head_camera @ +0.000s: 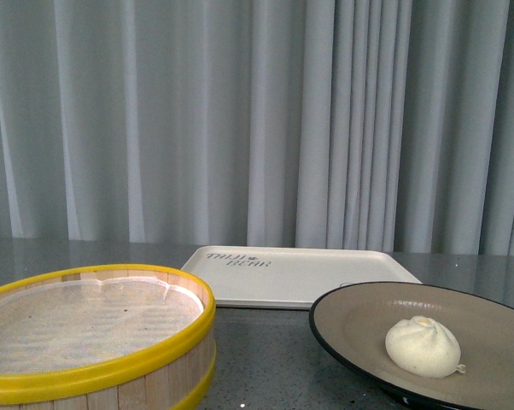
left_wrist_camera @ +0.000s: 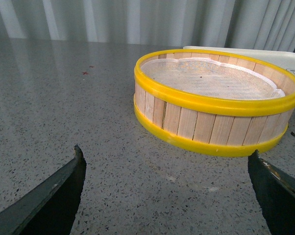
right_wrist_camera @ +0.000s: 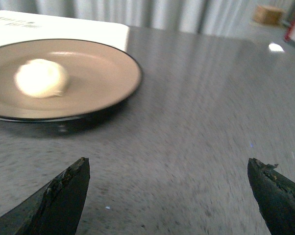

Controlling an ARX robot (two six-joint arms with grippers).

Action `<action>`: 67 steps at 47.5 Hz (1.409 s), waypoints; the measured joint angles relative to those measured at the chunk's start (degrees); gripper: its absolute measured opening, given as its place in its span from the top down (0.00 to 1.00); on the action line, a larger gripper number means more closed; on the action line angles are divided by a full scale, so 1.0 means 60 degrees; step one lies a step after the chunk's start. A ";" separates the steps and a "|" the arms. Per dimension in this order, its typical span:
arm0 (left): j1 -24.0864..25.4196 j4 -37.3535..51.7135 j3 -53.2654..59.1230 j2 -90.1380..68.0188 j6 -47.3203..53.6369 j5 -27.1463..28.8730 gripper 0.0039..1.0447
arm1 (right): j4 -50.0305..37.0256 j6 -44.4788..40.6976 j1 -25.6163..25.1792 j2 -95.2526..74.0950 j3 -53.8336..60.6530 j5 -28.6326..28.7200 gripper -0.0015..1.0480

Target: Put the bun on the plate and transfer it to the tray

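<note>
The off-white bun [head_camera: 423, 346] lies on the beige plate with a black rim [head_camera: 342, 329] at the front right of the table. The cream-white tray [head_camera: 300, 273] lies behind the plate. In the right wrist view the bun [right_wrist_camera: 41, 78] sits on the plate [right_wrist_camera: 108, 73], with a corner of the tray [right_wrist_camera: 88, 30] beyond it. My right gripper [right_wrist_camera: 167, 169] is open and empty over bare table, apart from the plate. My left gripper [left_wrist_camera: 164, 161] is open and empty, just short of the steamer basket. Neither gripper shows in the front view.
A wooden steamer basket with yellow rims [head_camera: 95, 333] stands at the front left, holding only a white liner; it also shows in the left wrist view [left_wrist_camera: 216, 98]. Grey curtains hang behind the speckled grey table [left_wrist_camera: 64, 107]. A small box [right_wrist_camera: 267, 14] stands far off.
</note>
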State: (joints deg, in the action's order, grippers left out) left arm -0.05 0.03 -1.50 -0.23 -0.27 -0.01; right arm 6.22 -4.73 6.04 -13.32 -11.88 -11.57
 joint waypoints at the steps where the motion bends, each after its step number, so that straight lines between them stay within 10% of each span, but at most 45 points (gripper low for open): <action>1: 0.0000 0.0000 0.0000 0.0000 0.0000 0.0000 0.06 | 0.0160 -0.0342 -0.0047 -0.0138 -0.0273 0.0237 0.08; 17: 0.0000 0.0000 0.0000 0.0004 0.0000 0.0004 0.06 | 0.3027 -0.6856 -0.1945 -0.1974 -0.2605 0.3042 0.08; 34: 0.0000 0.0000 0.0000 0.0004 0.0000 0.0004 0.06 | 0.0943 -1.3562 -0.1075 -0.5118 -0.3064 0.4091 0.08; 67: 0.0000 0.0000 0.0000 0.0004 0.0000 0.0004 0.06 | -0.2342 -1.3584 0.0080 -0.8746 -0.3552 0.4382 0.08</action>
State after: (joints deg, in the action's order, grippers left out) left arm -0.05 0.03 -1.50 -0.21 -0.27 0.01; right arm -7.84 -86.24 6.52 -65.80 -33.19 14.72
